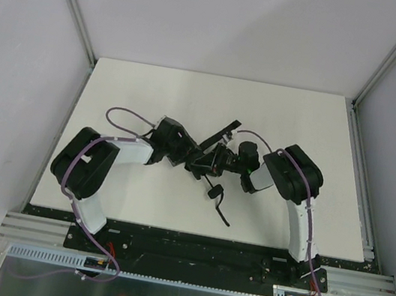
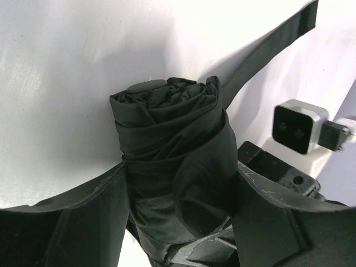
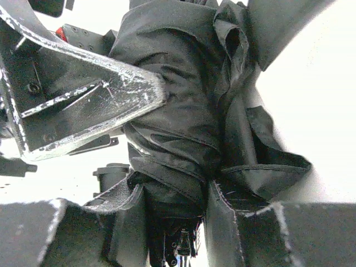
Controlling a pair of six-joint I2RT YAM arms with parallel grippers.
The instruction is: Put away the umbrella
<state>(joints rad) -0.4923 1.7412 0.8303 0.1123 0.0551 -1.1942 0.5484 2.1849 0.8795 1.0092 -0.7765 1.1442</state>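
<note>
The umbrella (image 1: 213, 160) is a folded bundle of matte black fabric held above the white table (image 1: 155, 88) at its middle. Its closing strap (image 1: 223, 131) sticks out toward the back, and its wrist strap (image 1: 220, 205) hangs down toward the front. My left gripper (image 1: 192, 155) is part open around the umbrella's rolled body (image 2: 172, 161), with the small cap (image 2: 146, 85) on its far end. My right gripper (image 1: 227, 162) is shut on the same bundle (image 3: 178, 139) from the other side; the left gripper's finger (image 3: 83, 105) presses the fabric just above it.
The two arms meet at the table's middle, elbows out to each side. Grey walls and aluminium rails bound the table on the left, right and back. The right wrist's camera (image 2: 297, 127) shows close beside the umbrella in the left wrist view.
</note>
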